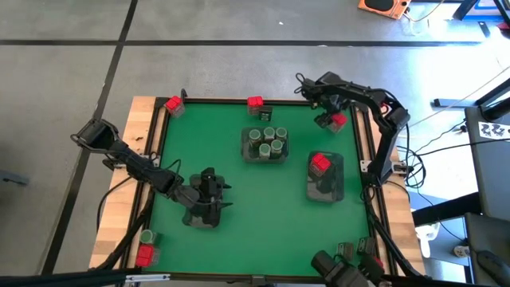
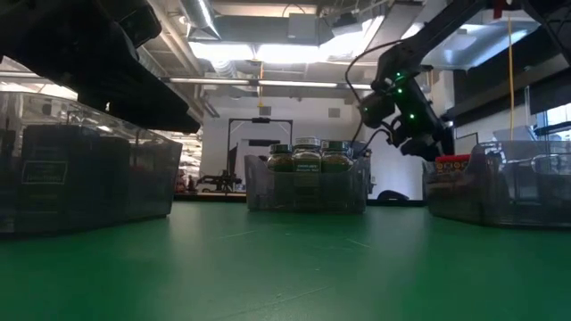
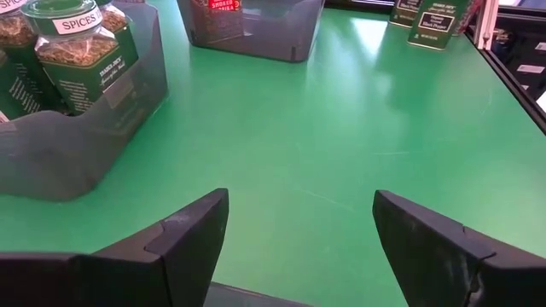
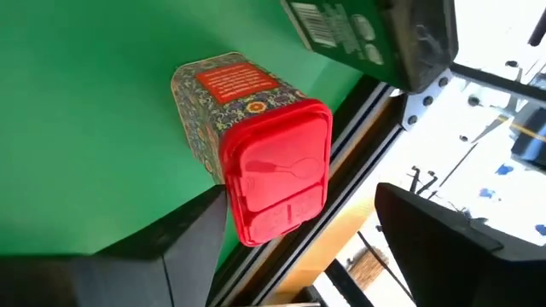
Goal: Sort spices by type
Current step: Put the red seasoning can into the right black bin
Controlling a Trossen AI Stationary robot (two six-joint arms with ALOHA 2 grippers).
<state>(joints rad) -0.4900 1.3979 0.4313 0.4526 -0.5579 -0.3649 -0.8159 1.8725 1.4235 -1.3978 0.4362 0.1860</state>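
At the table's seven o'clock corner sit a red box (image 1: 144, 255) and a grey-green jar (image 1: 147, 236), outside any tray. My left gripper (image 1: 209, 190) hovers over the left tray (image 1: 194, 218) at about eight o'clock, fingers (image 3: 189, 234) spread wide with nothing between them. Another red box (image 1: 173, 104) stands at eleven o'clock, one more (image 1: 255, 102) at twelve. The middle tray (image 1: 246, 150) holds only round jars (image 1: 266, 142). The right tray (image 1: 339, 179), near three o'clock, holds a red-lidded box (image 1: 320, 163). My right gripper (image 1: 328, 113) hangs at one o'clock, jaws wide apart, above a red box (image 4: 254, 141) lying by the table edge; I grip nothing.
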